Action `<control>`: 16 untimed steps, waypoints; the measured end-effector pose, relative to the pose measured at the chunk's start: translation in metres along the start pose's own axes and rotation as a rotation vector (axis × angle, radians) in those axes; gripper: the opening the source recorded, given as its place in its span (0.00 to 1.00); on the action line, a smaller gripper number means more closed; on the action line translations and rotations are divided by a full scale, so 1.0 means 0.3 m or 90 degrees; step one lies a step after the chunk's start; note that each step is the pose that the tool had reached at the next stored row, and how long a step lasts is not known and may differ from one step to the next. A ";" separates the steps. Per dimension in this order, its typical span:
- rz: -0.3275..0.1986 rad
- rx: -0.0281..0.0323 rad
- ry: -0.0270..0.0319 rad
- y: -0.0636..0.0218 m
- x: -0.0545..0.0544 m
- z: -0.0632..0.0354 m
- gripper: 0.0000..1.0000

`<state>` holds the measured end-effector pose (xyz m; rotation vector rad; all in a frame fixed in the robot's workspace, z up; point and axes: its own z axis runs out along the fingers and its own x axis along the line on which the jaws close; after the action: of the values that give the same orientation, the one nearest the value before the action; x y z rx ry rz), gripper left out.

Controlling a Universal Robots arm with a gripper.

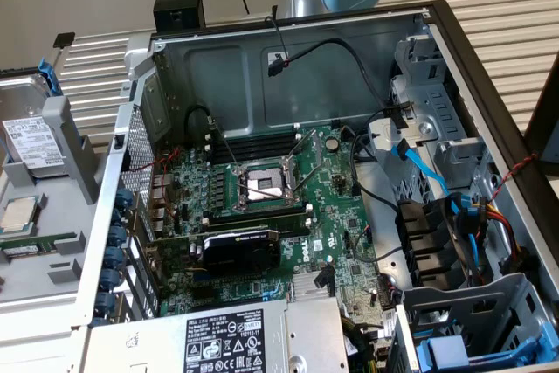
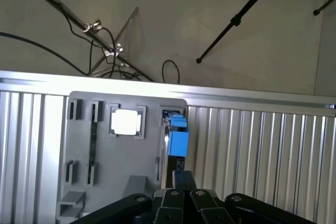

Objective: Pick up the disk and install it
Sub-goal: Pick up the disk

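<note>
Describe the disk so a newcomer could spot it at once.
Find the open computer case; a grey parts holder sits beside it on the exterior view's left. The disk sits at the holder's far end: a silver-grey metal slab with a white printed label in a bright blue frame, unlike the small square processor chip and narrow green memory stick nearer the camera.

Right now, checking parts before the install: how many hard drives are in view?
1. The disk, in its blue carrier, sits in the grey holder at the exterior view's left, beside the processor chip. Others may be hidden in the case's drive bays.
</note>
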<state>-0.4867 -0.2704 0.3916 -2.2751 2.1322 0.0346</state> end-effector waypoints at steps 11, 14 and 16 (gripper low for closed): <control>0.000 -0.0001 0.0000 0.002 0.000 0.002 0.60; 0.000 -0.0003 0.0000 0.002 0.000 0.003 0.65; 0.000 -0.0003 0.0002 0.002 0.000 0.006 0.71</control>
<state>-0.4872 -0.2703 0.3899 -2.2757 2.1326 0.0349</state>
